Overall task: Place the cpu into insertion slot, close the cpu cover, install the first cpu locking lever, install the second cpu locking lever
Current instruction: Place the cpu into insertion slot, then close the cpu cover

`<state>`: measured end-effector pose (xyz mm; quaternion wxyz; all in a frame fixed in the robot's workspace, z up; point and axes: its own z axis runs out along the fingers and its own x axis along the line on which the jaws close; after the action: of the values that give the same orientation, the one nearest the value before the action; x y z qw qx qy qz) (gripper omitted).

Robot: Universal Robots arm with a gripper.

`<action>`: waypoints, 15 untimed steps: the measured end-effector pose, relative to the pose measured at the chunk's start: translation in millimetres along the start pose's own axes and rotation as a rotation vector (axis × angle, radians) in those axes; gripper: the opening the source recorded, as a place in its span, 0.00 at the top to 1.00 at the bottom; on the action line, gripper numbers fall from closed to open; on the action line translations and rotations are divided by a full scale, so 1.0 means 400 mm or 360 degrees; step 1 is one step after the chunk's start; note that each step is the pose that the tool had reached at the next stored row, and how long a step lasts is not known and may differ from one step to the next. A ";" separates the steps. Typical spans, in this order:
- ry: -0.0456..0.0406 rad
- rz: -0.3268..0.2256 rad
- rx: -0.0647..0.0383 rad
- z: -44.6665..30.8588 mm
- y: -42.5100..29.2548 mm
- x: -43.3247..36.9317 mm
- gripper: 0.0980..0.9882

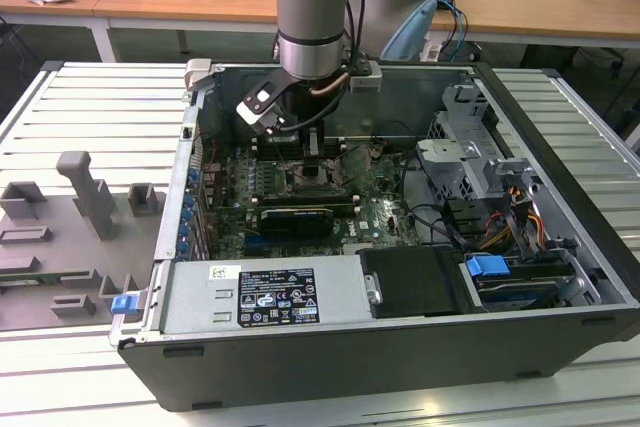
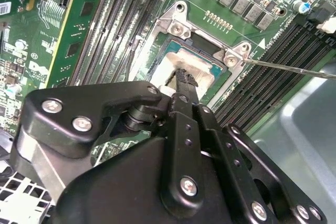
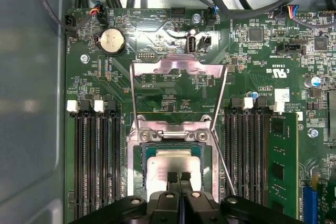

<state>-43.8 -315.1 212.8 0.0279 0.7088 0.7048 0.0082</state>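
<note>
The cpu (image 3: 173,162), a pale silver square, lies flat in the insertion slot (image 3: 134,156), whose silver rim surrounds it. In the second wrist view the cpu (image 2: 198,70) sits inside the slot's rim (image 2: 231,56). My gripper (image 3: 178,177) is right over the chip's near edge, its two black fingertips pressed together; whether they touch the chip is unclear. The cpu cover (image 3: 178,67) stands swung open beyond the slot, its cut-out showing the board behind. A thin locking lever (image 3: 224,169) angles up beside the slot, also seen as a thin rod (image 2: 286,67). In the exterior view the gripper (image 1: 318,162) reaches down into the case.
Black memory slots (image 3: 94,161) flank the socket, with a green module (image 3: 281,166) on one side. A coin battery (image 3: 112,41) and cables lie beyond the cover. The expansion card (image 1: 295,215), drive cage (image 1: 470,147) and case walls (image 1: 185,197) hem in the arm.
</note>
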 end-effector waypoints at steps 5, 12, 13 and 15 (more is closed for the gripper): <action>-0.0006 0.0000 0.0000 -0.001 0.000 0.000 0.99; -0.0008 0.0000 0.0000 -0.003 0.000 0.000 0.99; -0.0008 0.0000 0.0000 -0.003 0.000 0.000 0.99; -0.0008 0.0000 0.0001 -0.002 0.011 0.000 0.99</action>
<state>-39.7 -315.1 214.0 0.0296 0.7087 0.7049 0.0062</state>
